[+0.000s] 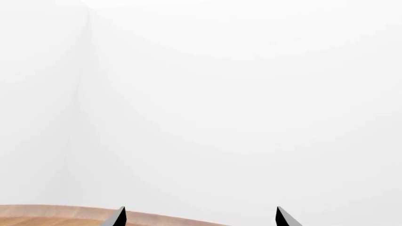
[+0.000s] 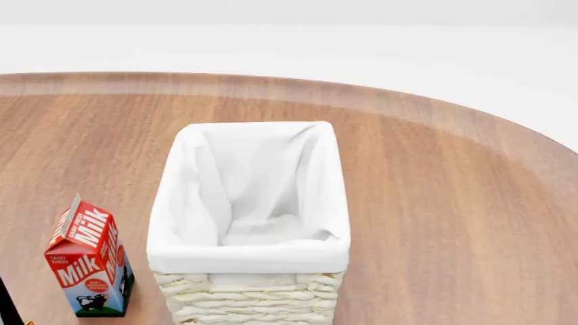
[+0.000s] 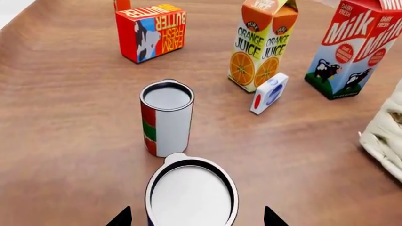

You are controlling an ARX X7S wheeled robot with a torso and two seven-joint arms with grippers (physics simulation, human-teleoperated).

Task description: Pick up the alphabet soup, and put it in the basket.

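In the right wrist view, a can with a silver-white top [image 3: 191,193] stands upright between the two fingertips of my right gripper [image 3: 196,219]. The label is almost hidden, so I take it for the alphabet soup. The jaws are open, with a gap on each side of the can. The red-and-green can [image 3: 166,117] stands just beyond it. The cream wicker basket [image 2: 248,261] with its white liner sits in the middle of the head view, and its corner also shows in the right wrist view [image 3: 386,136]. My left gripper [image 1: 201,217] is open and empty, facing a white wall.
A milk carton [image 2: 89,261] stands left of the basket and also shows in the right wrist view [image 3: 351,47]. An orange juice carton [image 3: 262,42], a butter box [image 3: 150,30] and a small white box [image 3: 270,92] stand on the wooden table [image 2: 434,203].
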